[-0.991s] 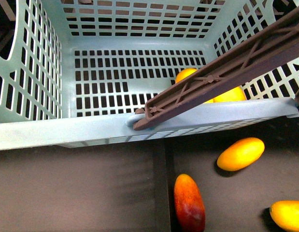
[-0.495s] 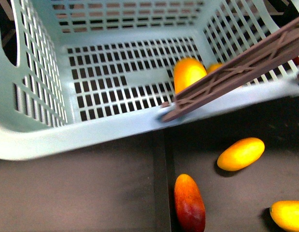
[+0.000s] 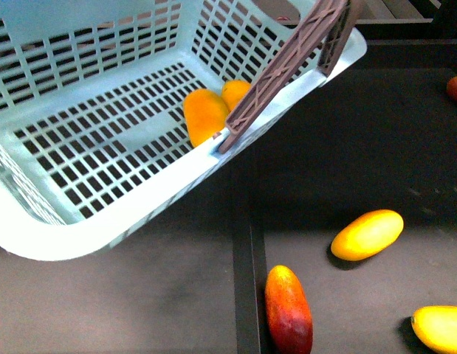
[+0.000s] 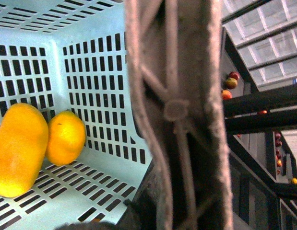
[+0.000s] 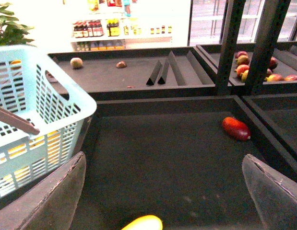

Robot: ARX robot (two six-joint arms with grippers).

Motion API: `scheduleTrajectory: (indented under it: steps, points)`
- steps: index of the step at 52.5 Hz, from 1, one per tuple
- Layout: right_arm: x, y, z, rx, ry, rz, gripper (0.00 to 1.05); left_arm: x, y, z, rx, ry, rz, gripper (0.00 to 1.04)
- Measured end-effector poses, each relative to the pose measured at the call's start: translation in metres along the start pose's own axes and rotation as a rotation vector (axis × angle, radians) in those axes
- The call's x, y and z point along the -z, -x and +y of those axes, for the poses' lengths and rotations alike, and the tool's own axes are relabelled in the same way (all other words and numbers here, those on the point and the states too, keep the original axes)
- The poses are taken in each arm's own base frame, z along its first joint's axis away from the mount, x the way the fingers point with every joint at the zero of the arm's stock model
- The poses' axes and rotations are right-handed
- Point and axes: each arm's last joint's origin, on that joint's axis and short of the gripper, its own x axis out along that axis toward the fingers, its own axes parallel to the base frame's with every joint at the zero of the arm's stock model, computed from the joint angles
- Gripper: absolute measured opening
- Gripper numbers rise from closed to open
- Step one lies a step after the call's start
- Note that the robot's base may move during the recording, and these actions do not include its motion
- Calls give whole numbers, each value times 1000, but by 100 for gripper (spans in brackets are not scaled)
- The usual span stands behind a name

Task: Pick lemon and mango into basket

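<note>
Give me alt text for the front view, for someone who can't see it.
A tilted mint-teal basket fills the upper left, holding the mango and the lemon side by side behind its brown handle. On the dark shelf below lie a yellow-orange mango, a red-and-yellow mango and another yellow fruit at the corner.

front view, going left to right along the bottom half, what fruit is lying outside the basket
Dark red-and-yellow mango → yellow-orange mango → yellow fruit cut off at the corner.
</note>
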Motion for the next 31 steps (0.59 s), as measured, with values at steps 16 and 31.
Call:
scheduleTrajectory:
  steps: [16, 31]
  points:
    - [0, 0, 0, 0, 0, 0, 96, -57, -58, 66, -155, 303, -122, 4]
    - [0, 0, 0, 0, 0, 0, 96, -114, -107, 108, -247, 452, -248, 4]
